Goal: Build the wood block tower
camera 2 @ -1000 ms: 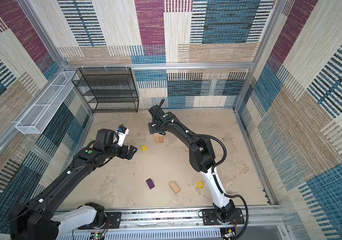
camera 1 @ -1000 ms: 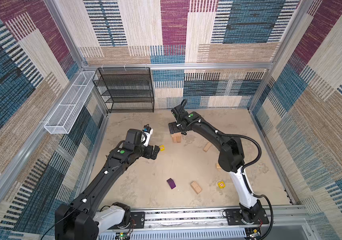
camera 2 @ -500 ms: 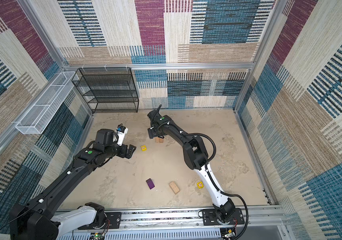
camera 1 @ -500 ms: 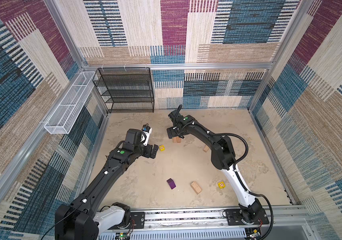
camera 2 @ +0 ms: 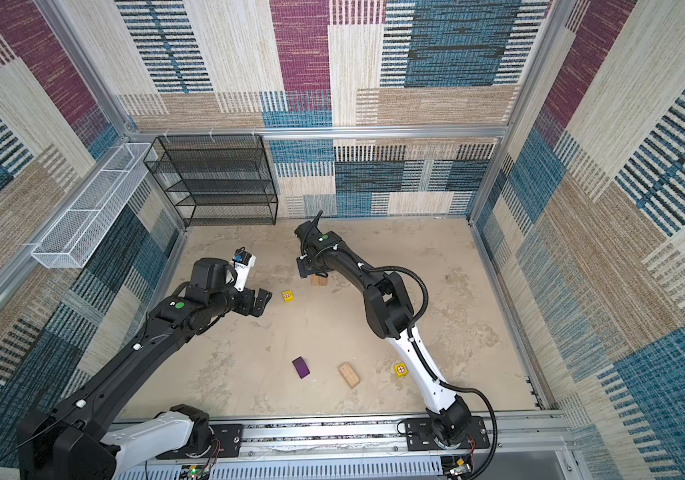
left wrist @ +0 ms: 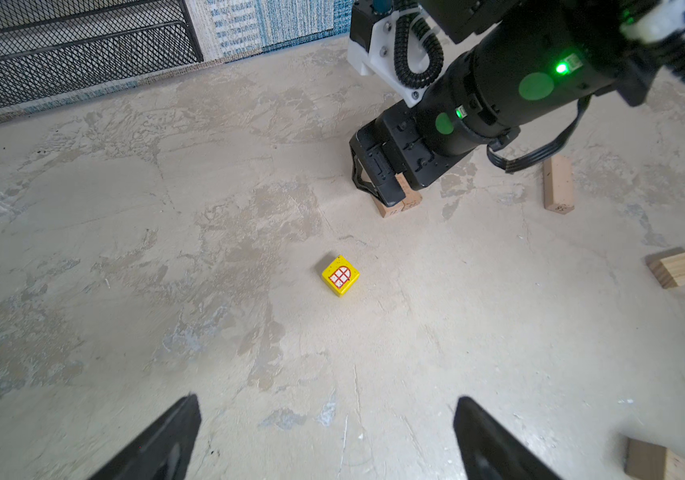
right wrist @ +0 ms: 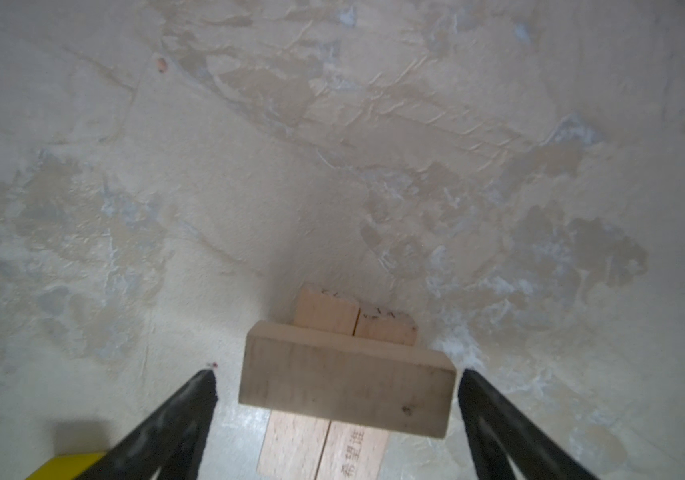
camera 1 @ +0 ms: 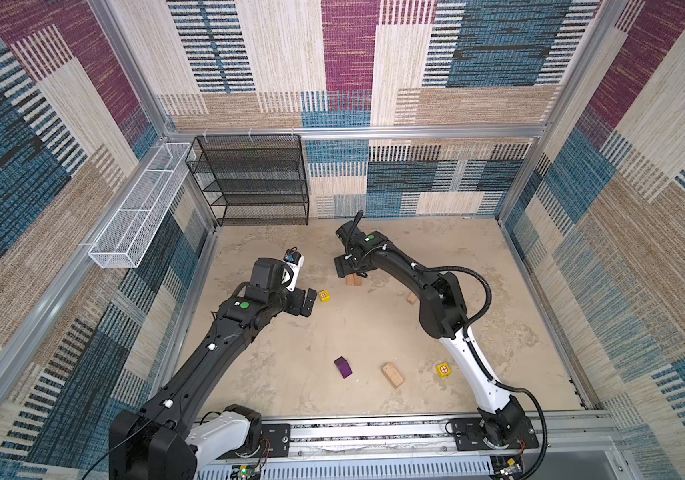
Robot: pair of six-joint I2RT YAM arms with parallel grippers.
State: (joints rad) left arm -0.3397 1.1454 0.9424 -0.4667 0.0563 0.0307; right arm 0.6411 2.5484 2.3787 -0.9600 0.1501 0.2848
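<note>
Floor (right wrist: 207,166): top brick (right wrist: 345,386) crosses 2 bricks (right wrist: 324,311).

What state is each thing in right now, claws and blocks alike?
left gripper: open, empty, above the floor
right gripper: open, straddling the top brick
wood block tower: two bricks side by side, one crosswise on top
yellow cube with window: loose on floor
second yellow cube: loose on floor
purple block: loose on floor
loose brick: flat on floor
</note>
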